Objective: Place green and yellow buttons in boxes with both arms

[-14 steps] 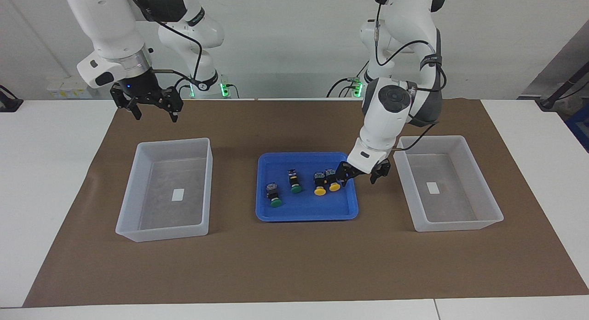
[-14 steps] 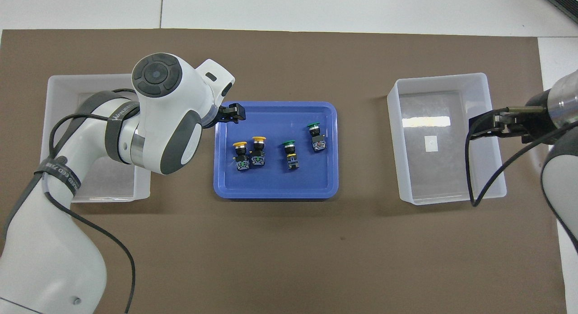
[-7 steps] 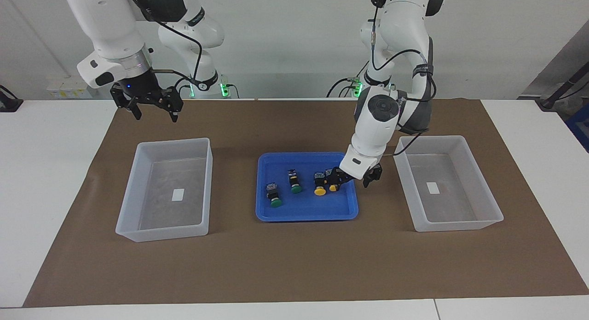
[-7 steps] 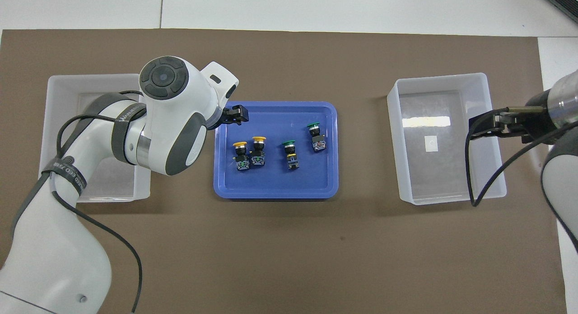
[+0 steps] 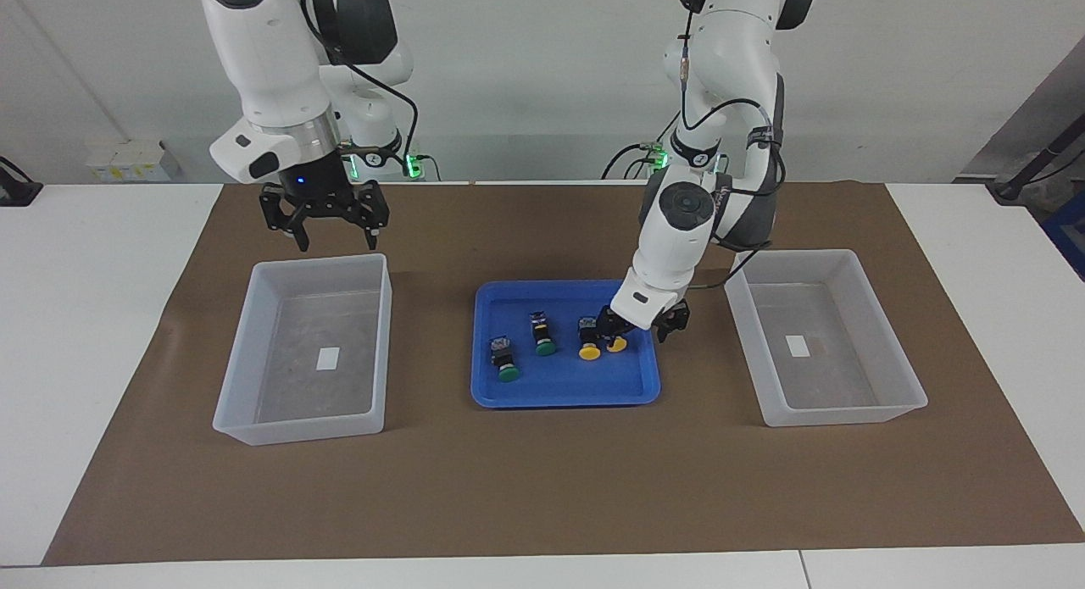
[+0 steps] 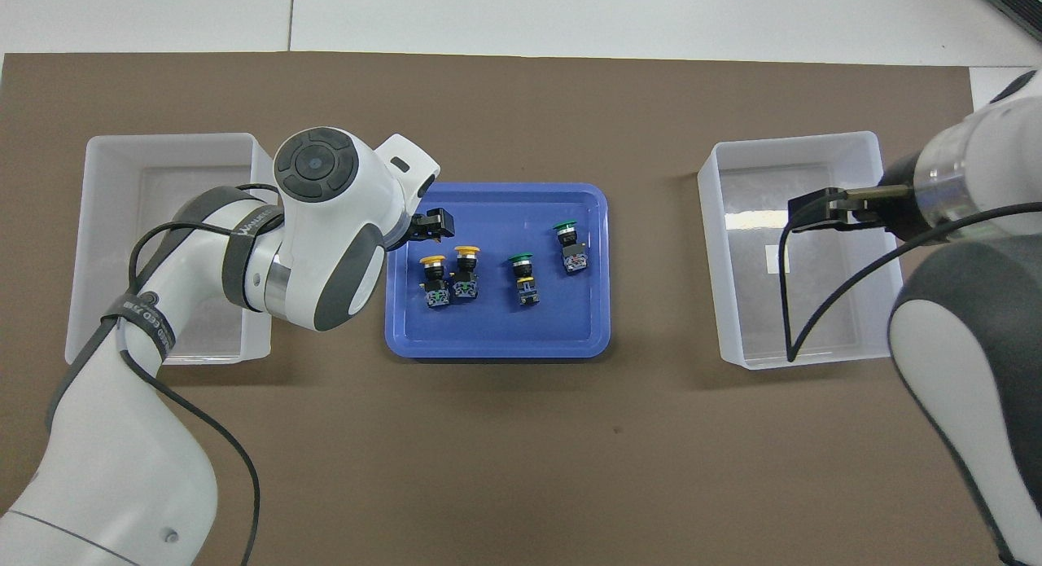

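Note:
Two yellow buttons (image 5: 588,339) (image 6: 434,277) and two green buttons (image 5: 543,335) (image 6: 523,273) lie in a row in the blue tray (image 5: 559,398) (image 6: 496,350). My left gripper (image 5: 642,326) hangs open and low over the tray's end toward the left arm. One of its fingers (image 6: 431,222) covers part of the outermost yellow button (image 5: 617,344). My right gripper (image 5: 336,237) is open and empty, raised over the inside of one box (image 5: 318,263) (image 6: 790,142). The other box (image 5: 797,257) (image 6: 163,138) sits at the left arm's end, with only a white label in it.
A brown mat (image 5: 542,487) covers the table under the tray and both boxes. The left arm's elbow and cable (image 6: 244,248) hang over part of its box in the overhead view. The right arm's cable (image 6: 814,305) loops over the other box.
The left gripper has slid along the tray's end to the outermost yellow button. The right arm has swung toward the table's middle, to above the inside of its box.

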`<act>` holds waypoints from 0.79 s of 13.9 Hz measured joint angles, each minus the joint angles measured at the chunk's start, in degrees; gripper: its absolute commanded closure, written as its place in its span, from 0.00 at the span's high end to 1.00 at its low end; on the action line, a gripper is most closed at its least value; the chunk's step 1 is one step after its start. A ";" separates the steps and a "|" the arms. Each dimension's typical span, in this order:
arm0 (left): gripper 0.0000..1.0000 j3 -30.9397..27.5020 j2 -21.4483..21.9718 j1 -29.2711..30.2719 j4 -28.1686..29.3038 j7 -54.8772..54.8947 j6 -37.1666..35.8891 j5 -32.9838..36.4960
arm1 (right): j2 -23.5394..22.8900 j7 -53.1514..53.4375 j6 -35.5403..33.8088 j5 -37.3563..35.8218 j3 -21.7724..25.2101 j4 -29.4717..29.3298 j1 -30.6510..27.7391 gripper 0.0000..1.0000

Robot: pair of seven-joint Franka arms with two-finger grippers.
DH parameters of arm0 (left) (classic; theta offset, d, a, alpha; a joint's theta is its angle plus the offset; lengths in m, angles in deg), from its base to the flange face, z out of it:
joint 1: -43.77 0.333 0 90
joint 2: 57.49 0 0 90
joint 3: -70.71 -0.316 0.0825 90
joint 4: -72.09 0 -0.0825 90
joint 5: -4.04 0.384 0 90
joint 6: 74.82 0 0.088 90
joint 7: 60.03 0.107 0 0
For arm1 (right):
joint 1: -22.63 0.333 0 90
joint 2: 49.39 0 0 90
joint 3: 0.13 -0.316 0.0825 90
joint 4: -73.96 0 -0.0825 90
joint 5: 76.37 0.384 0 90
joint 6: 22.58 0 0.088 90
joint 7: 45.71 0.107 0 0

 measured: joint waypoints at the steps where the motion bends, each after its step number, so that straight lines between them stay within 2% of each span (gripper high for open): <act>1: 1.00 0.00 0.00 -0.26 0.80 -0.04 0.95 0.00 | -1.20 1.33 1.89 0.00 -0.02 0.38 1.53 1.00; 2: 1.00 -0.01 0.00 -0.45 1.53 -0.08 1.97 0.00 | -2.45 2.90 3.56 -0.02 -0.04 0.64 3.02 1.00; 7: 0.85 0.00 0.00 -1.32 2.75 -1.44 3.98 -0.01 | -9.90 12.25 14.12 -2.55 -0.08 1.12 9.52 1.00; 11: 0.77 0.01 0.01 -1.69 3.84 -1.85 6.00 -0.01 | -15.33 13.51 22.02 -3.40 -0.07 1.58 12.38 1.00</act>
